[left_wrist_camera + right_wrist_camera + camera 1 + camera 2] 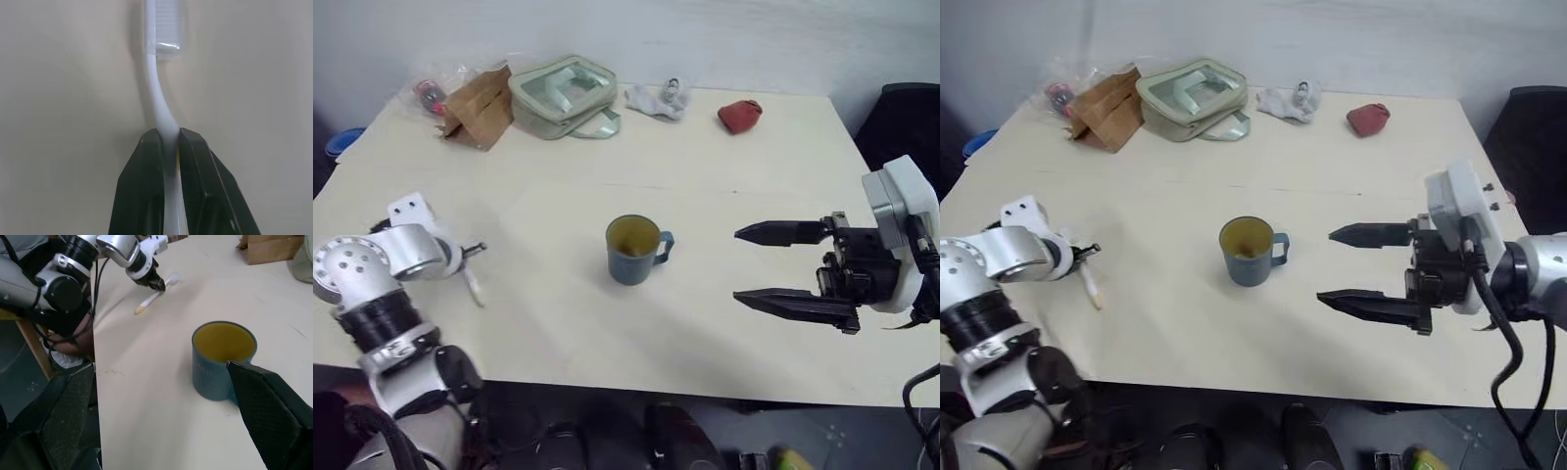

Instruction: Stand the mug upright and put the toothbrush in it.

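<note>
Two pincers are in view over the pale tabletop [724, 294]: the left pincer [168, 139] is clamped tight on the neck of the toothbrush [159, 98], which lies near the tabletop's left edge, and the right pincer [759, 264] stands wide apart, holding nothing, to the right of the mug [632, 250]. Mug is upright near the tabletop's centre, handle toward the right pincer, well apart from the toothbrush. Along the far edge sit a brown paper bag [481, 106], a clear pouch [564, 93] and a red item [740, 116].
</note>
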